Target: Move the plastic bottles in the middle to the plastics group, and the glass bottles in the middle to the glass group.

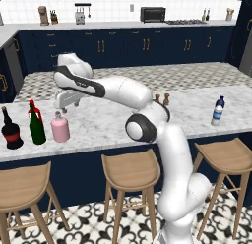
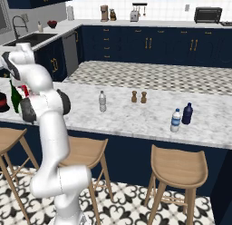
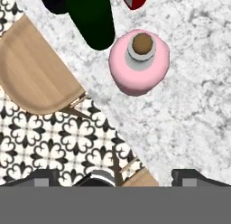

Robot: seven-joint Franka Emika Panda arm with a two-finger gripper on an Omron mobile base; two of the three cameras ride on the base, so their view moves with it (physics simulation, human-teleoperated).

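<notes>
The pink flask (image 1: 60, 128) stands upright near the counter's left end, right next to the tall dark green wine bottle (image 1: 36, 125). Beyond them are the red bottle (image 1: 32, 106) and the squat black bottle (image 1: 11, 133). My gripper (image 1: 65, 105) hovers open just above the pink flask (image 3: 139, 63), holding nothing; from the hand, the flask's stopper lies ahead of the fingertips (image 3: 194, 178). The small slim clear bottle (image 2: 102, 101) stands mid-counter. The blue-capped water bottle (image 2: 176, 120) is far right, also seen as the water bottle (image 1: 216, 115).
Two brown shakers (image 2: 138, 97) stand behind the slim bottle. A dark blue bottle (image 2: 187, 114) stands beside the water bottle. Wooden stools (image 1: 130, 171) line the counter's front edge (image 1: 98, 150), one stool (image 3: 36, 78) off to one side of the hand.
</notes>
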